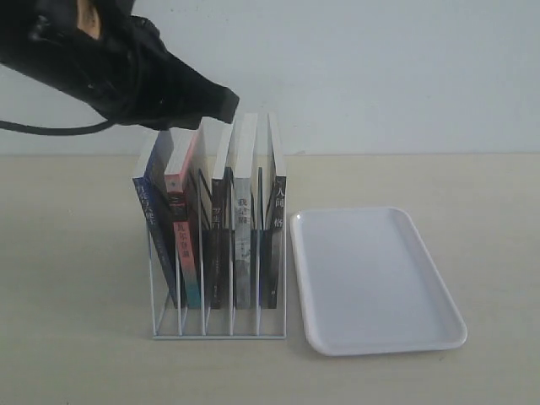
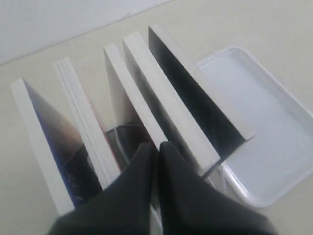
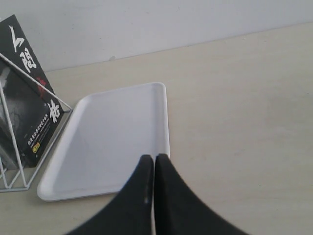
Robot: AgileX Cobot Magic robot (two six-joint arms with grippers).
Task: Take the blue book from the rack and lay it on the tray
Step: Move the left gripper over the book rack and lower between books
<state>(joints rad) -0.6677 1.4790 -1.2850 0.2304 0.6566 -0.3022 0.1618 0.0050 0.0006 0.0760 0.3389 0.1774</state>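
Exterior view: approach step, left gripper [image 1: 226,105] hovers above the book tops [image 1: 245,126], fingers pressed together and holding nothing; blue book [image 1: 150,215] leans in the rack [image 1: 219,334] slot farthest from the tray [image 1: 375,283]; next move probably needs shifting over it and opening.

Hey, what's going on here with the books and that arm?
The left gripper hangs shut just above the books in the rack. The blue book stands untouched at the rack's left end. The tray beside it has no book on it yet. The right gripper, also shut, hovers near the tray's edge.
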